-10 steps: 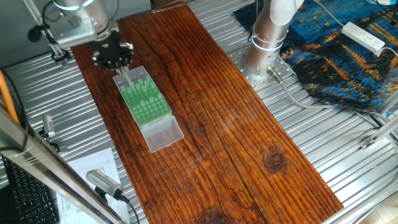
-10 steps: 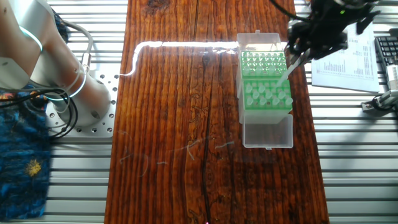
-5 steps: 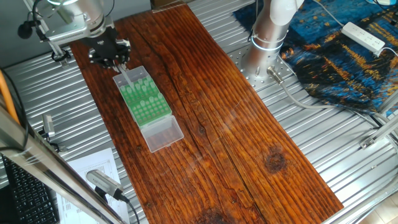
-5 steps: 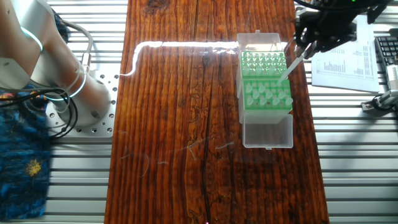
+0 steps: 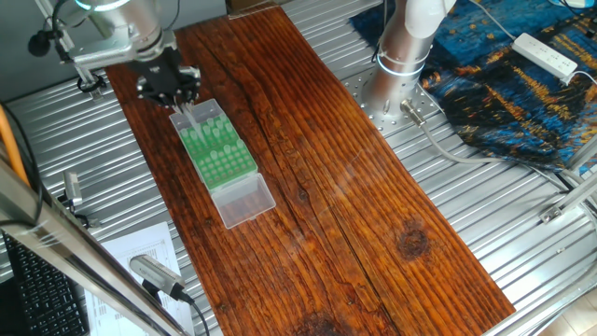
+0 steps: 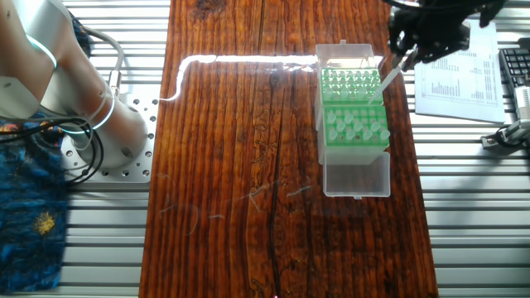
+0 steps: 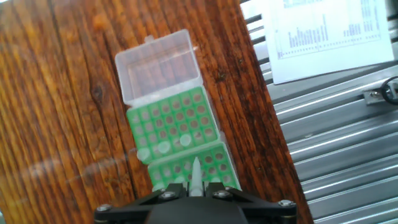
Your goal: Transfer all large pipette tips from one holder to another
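Hand view has the gripper (image 7: 194, 186) clamped on one pipette tip (image 7: 195, 173), a whitish see-through cone, narrow end pointing away from the fingers toward the green rack (image 7: 177, 134) just below. More pale tips (image 6: 356, 126) sit in the rack's holes. Rack's in a clear box (image 6: 357, 176) on a dark wooden table (image 6: 240, 165), with ribbed metal (image 5: 466, 196) all round.

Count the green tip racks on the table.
2. One green rack adjoins the clear lid; the second green rack lies beside it, directly below the jaws, which hold a pipette tip. None seems hidden.
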Action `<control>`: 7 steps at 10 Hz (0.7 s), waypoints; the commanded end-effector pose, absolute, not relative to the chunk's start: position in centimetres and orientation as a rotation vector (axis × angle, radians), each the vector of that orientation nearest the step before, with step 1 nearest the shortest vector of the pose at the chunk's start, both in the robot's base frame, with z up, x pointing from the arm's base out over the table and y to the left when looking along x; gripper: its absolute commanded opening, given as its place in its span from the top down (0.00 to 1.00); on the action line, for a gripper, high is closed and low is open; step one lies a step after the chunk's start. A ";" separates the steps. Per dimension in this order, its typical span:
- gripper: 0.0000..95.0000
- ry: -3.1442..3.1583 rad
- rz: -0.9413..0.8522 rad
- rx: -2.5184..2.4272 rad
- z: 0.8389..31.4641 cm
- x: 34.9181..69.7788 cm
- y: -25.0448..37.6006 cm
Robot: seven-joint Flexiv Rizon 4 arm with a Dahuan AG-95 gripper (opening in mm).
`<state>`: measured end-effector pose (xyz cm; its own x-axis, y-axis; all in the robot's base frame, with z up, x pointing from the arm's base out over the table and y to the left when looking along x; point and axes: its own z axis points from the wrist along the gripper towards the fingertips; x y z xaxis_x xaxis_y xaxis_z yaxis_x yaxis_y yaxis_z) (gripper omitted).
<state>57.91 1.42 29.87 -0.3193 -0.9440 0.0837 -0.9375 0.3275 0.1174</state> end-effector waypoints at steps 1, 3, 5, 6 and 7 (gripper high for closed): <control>1.00 -2.462 -0.050 1.726 30.2 57.5 2.0; 1.00 -2.504 -0.052 1.706 30.3 57.5 2.0; 1.00 -2.572 -0.021 1.671 30.3 57.5 2.2; 1.00 -2.597 -0.012 1.660 30.3 57.5 2.2; 1.00 -2.626 -0.001 1.636 30.3 57.5 2.3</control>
